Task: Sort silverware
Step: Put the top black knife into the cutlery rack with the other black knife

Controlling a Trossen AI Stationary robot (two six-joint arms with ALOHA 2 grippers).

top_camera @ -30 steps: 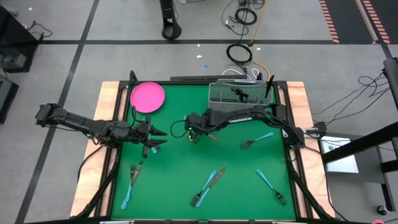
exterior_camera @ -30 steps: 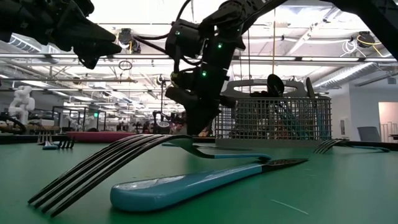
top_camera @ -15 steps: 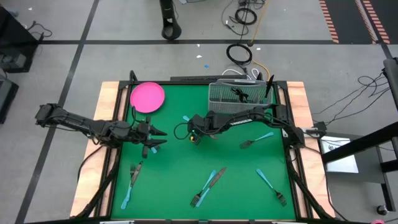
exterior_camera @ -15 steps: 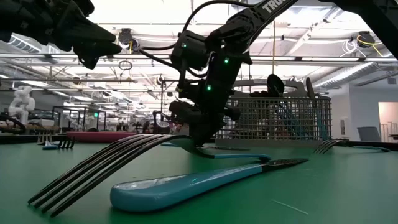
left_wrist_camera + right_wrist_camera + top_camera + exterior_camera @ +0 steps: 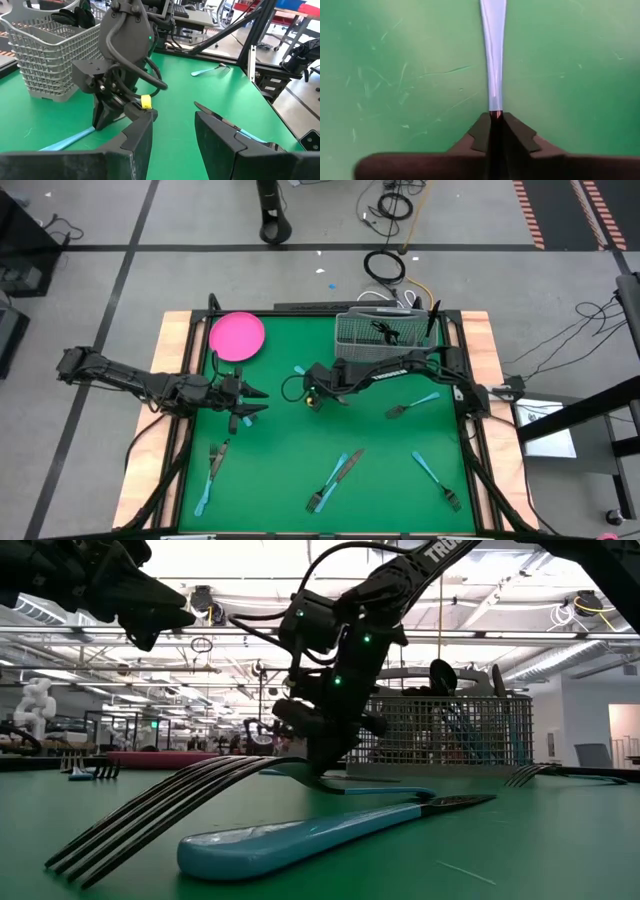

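1. Your right pincer is down on the green worktop near its middle, its fingers pinched together on the dark metal just past the light blue handle of one utensil; whether it is a fork, knife or spoon you cannot tell from here.
2. The rest of the silverware is scattered: a crossed fork and knife pair near the front edge, a fork toward the front right corner, two pieces by the front left corner, and a fork near the right edge.
3. The wire mesh basket stands at the back edge, right of centre, with dark utensil heads poking out.
4. The pink plate sits in the back left corner.
5. Your left pincer hovers over the left half of the worktop, fingers partly apart and holding nothing, pointing at the right pincer.
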